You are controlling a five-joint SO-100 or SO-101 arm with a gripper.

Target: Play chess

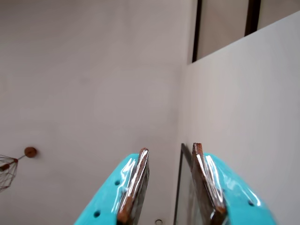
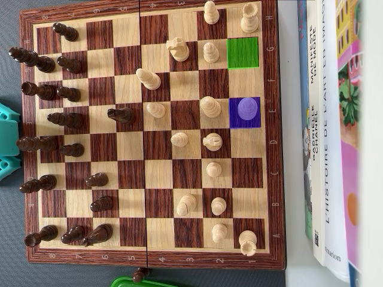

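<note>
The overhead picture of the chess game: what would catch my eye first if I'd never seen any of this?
Probably the two coloured squares near the chessboard's right edge: a bright green square, empty, and below it a purple square under a pale piece. Dark pieces crowd the left side, pale ones spread right. In the wrist view, the turquoise gripper points up at the ceiling, fingers apart.

A grey table carries a wooden chessboard beside books.
</note>
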